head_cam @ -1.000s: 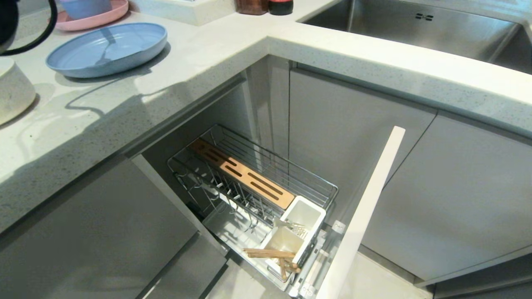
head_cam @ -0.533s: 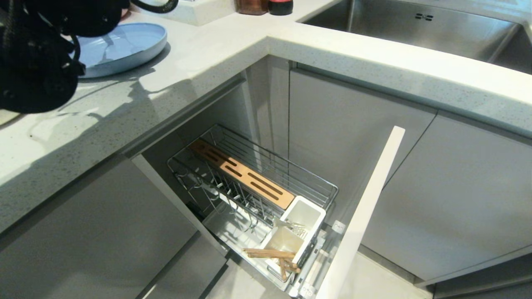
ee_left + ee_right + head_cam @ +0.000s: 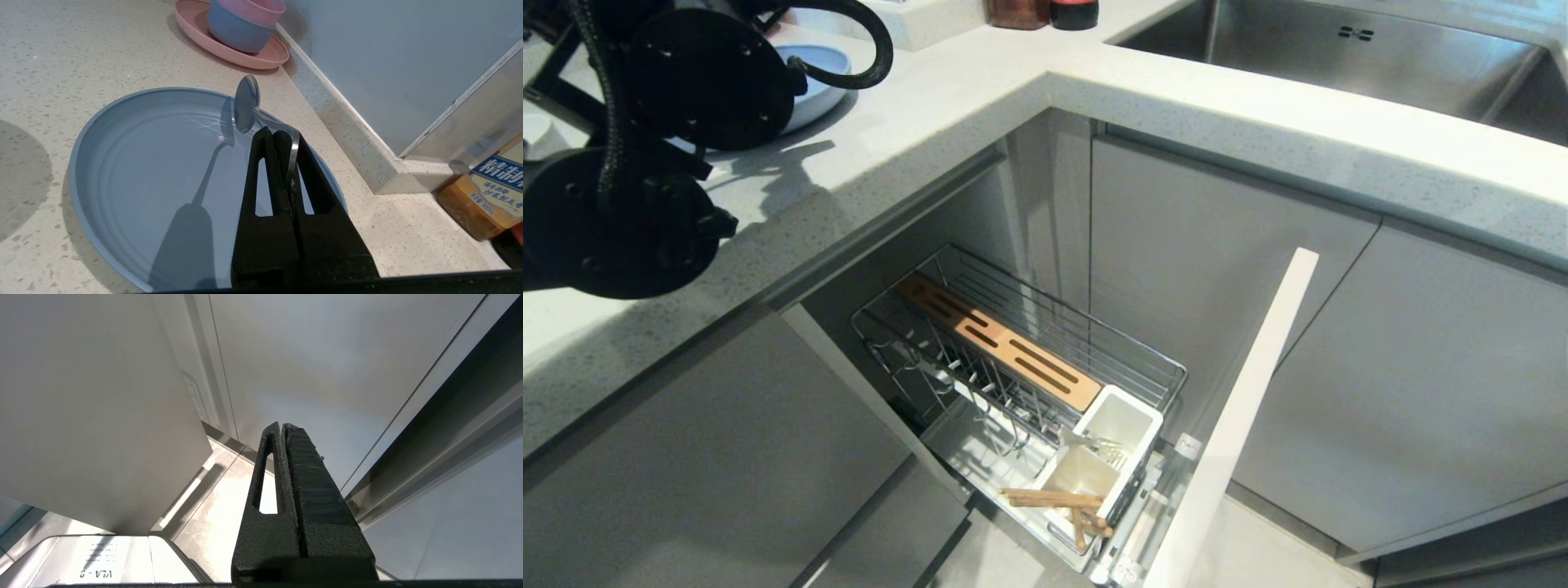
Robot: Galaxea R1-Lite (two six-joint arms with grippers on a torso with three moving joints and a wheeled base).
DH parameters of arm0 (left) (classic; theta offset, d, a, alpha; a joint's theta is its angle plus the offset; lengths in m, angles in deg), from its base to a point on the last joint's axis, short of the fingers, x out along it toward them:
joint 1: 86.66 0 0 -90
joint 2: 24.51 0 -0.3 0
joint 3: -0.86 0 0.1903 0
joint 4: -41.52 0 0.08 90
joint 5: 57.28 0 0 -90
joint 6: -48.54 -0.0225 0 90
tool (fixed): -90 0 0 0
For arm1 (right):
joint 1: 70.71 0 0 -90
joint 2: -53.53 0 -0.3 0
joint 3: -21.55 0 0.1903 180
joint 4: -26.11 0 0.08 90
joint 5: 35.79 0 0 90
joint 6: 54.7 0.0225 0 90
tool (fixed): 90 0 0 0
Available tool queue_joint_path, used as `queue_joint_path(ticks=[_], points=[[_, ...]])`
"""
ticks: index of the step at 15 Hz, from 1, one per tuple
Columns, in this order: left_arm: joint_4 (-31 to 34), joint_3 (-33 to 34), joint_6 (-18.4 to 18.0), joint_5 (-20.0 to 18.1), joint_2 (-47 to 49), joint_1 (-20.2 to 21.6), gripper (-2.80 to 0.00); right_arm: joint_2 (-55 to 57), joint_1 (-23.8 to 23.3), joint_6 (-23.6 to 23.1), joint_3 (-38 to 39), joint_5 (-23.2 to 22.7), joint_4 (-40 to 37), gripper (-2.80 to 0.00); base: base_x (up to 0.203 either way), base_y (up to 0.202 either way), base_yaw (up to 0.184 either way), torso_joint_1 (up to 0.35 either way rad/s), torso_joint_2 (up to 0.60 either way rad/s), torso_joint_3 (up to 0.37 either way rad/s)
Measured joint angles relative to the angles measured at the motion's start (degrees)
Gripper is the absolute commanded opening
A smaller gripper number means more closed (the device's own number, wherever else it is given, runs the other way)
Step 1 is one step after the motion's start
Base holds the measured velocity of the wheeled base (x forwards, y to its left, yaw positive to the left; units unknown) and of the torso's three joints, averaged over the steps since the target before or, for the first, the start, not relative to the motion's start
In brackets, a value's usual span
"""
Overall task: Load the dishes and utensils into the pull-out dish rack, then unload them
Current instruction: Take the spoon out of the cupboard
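Speckled countertop [image 3: 61,49], light-blue plate [image 3: 135,171] below: left gripper [image 3: 282,136] clamped on metal spoon [image 3: 246,104], bowl end at 12 o'clock; thin-handle pinch, likely pivot or drop en route down to the plate.

The light-blue plate [image 3: 135,183] is wide, shallow and round with faint concentric rings, lying flat on the speckled worktop [image 3: 61,61]; in the head view only its rim [image 3: 821,98] shows, at about ten o'clock. A silver spoon [image 3: 246,104] is raised over the plate, bowl end up, its handle pinched between closed black jaws. The pull-out dish rack [image 3: 1021,384], a chrome wire basket with upright prongs and a slotted bamboo strip [image 3: 1001,343], stands drawn out at six o'clock. Light-wood chopsticks [image 3: 1058,502] lean over the nearer white cup [image 3: 1082,474]; a fork [image 3: 1104,447] pokes out between the two cups.
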Motion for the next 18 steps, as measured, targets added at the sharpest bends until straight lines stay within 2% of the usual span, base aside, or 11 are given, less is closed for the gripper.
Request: queue_joint_path(ticks=[16,17,18], points=[[-1.4,2.7,-0.1,-0.1,-0.1,0.0,-2.80,0.0,0.0,0.0,0.0,0.0,0.0,-2.80,0.000,0.000,0.000,0.000,0.00,0.000],[-1.2,2.9,-0.4,-0.1,-0.2,0.0,0.00,0.0,0.0,0.0,0.0,0.0,0.0,-2.80,0.000,0.000,0.000,0.000,0.00,0.000],[-1.4,3.1,-0.6,-0.1,-0.2,0.0,0.00,0.0,0.0,0.0,0.0,0.0,0.0,-2.80,0.000,0.000,0.000,0.000,0.00,0.000]])
